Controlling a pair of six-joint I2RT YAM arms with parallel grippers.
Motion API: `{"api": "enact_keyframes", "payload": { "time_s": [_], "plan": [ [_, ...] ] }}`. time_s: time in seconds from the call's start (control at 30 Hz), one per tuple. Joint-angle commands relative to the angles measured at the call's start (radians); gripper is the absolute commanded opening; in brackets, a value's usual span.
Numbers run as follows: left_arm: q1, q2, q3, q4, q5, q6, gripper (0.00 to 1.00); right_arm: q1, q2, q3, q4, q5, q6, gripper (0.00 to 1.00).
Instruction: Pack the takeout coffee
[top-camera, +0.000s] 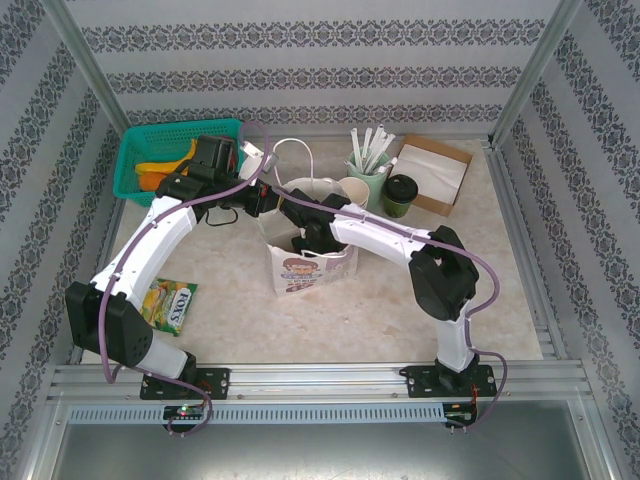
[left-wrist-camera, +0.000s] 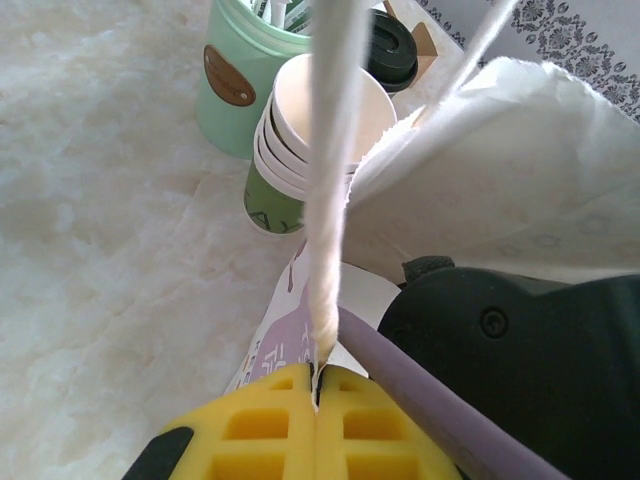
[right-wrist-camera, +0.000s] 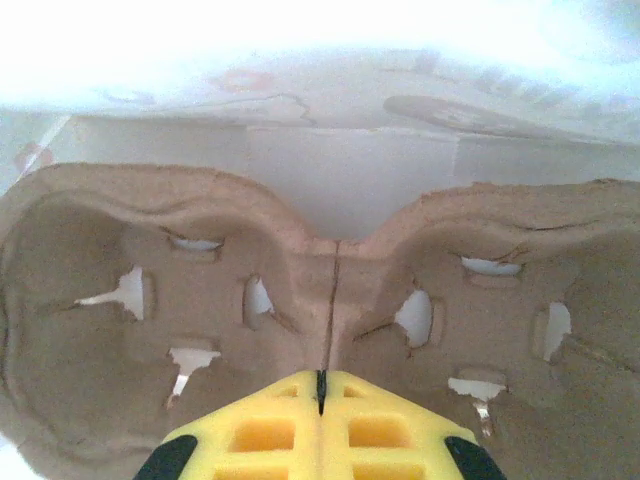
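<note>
Metal rail, marbled tabletop, takeout coffee, patterned walls

Takeout coffee is seen standing upright, upper part of the top view just right of centre, black lid fitted, dark green body.

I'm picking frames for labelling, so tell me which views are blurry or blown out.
Top external: evenly lit, sharp. Left wrist: the white rope handle near the lens is blurred, the white paper bag glares. Right wrist: top band washed out white; the brown moulded-pulp cup carrier looks soft.
</note>
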Motion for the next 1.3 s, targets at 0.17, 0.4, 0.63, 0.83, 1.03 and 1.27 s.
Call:
{"api": "enact_keyframes", "payload": {
  "time_s": [0.17,0.4,0.63,0.83,1.03,1.27],
  "plan": [
    [-0.011,-0.018,0.003,0.023,0.04,-0.001,0.03,0.006,0.031,-0.073,0.06,0.045,0.03,0.02],
    [-0.011,-0.019,0.008,0.014,0.034,0.003,0.03,0.015,-0.072,-0.039,0.065,0.016,-0.05,0.12],
    [-0.011,-0.018,0.013,-0.007,0.055,0.024,0.02,0.012,-0.194,0.01,0.07,-0.031,-0.16,0.36],
    [-0.012,-0.023,0.014,-0.017,0.084,0.037,0.01,0.011,-0.24,0.091,0.074,-0.073,-0.226,0.48],
    [-0.02,-0.027,0.017,-0.025,0.118,0.049,0.01,0.0,-0.264,0.122,0.093,-0.084,-0.248,0.55],
    [-0.039,-0.027,0.027,-0.059,0.138,0.079,0.01,0.005,-0.25,0.136,0.133,-0.091,-0.214,0.62]
  ]
}}
